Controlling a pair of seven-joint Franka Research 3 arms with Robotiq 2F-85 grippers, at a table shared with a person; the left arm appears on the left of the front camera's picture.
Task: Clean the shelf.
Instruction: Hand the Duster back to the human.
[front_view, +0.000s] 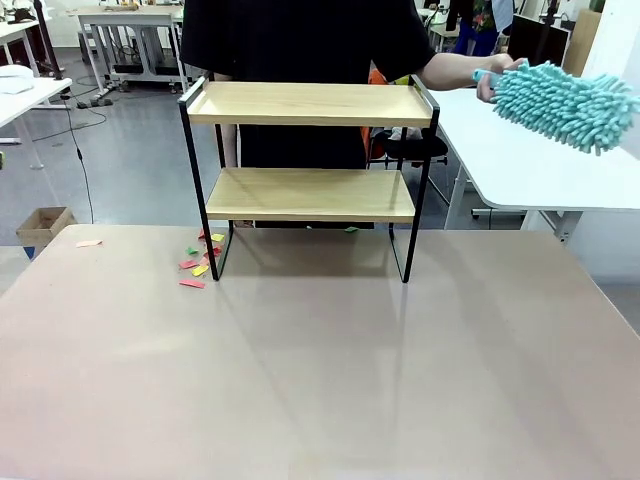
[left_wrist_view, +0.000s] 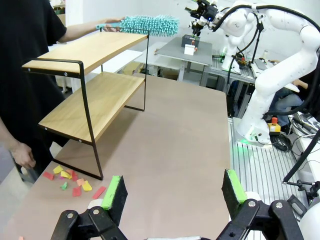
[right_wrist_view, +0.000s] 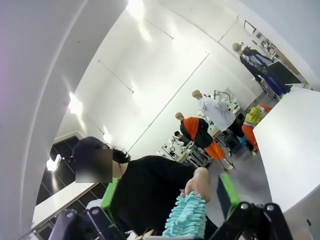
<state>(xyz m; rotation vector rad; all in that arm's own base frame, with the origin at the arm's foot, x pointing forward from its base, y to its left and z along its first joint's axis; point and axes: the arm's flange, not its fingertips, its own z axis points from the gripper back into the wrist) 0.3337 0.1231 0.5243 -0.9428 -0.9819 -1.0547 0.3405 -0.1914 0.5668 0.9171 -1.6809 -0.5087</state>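
Handover step, by the look of it: shelf (front_view: 310, 165) standing at the table's far edge, duster (front_view: 562, 100) held by a person's hand (front_view: 497, 76) to the right of its top board. Left gripper (left_wrist_view: 174, 192) spread, empty. Right gripper (right_wrist_view: 168, 195) spread and empty, the duster head beyond its fingers. Next: person takes the duster away. Paper scraps (front_view: 199, 263) by the shelf's left legs. No legible writing.

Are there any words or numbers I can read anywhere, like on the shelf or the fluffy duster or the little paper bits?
No words or numbers can be read.
The shelf: plain wooden boards, no print.
The duster: no label.
The paper bits on the table: plain colours, no writing.
A small white card on a far table: too small and blurred to read.
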